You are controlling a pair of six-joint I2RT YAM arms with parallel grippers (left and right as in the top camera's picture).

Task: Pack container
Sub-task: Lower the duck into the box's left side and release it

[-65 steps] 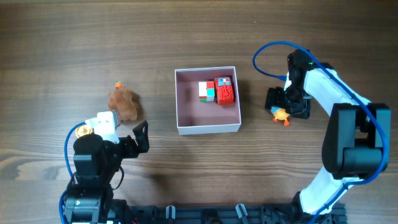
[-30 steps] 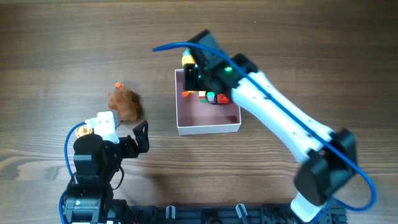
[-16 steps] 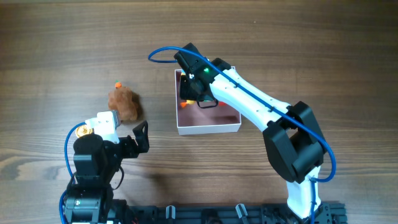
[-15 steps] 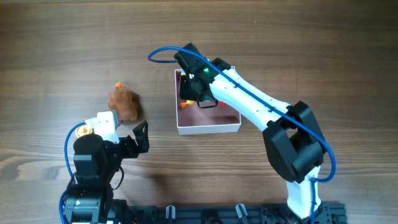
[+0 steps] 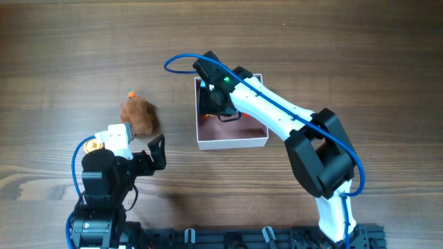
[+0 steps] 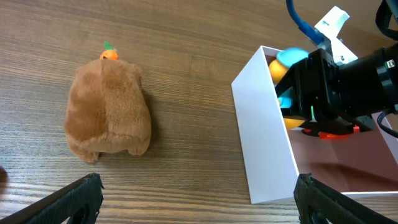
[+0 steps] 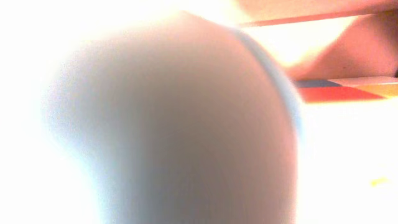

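The container (image 5: 232,144), a shallow white box with a pink inside, sits mid-table; its white wall also shows in the left wrist view (image 6: 267,137). My right gripper (image 5: 211,104) is down inside its left part, letting go of a yellow and blue duck toy (image 6: 285,68) with orange feet (image 5: 204,116). The right wrist view is a close blur. A brown plush toy (image 5: 138,114) with an orange tip lies on the table left of the container, and shows in the left wrist view (image 6: 109,112). My left gripper (image 5: 156,152) is open and empty, below the plush.
The right arm (image 5: 291,121) stretches across the container from the lower right and hides the toys inside it. The left arm base (image 5: 100,187) stands at the lower left. The wood table top (image 5: 332,48) surrounds everything.
My right gripper has carried the duck toy from the table right of the container over to the container's left part and lowered it inside. The left arm and the plush have not moved.
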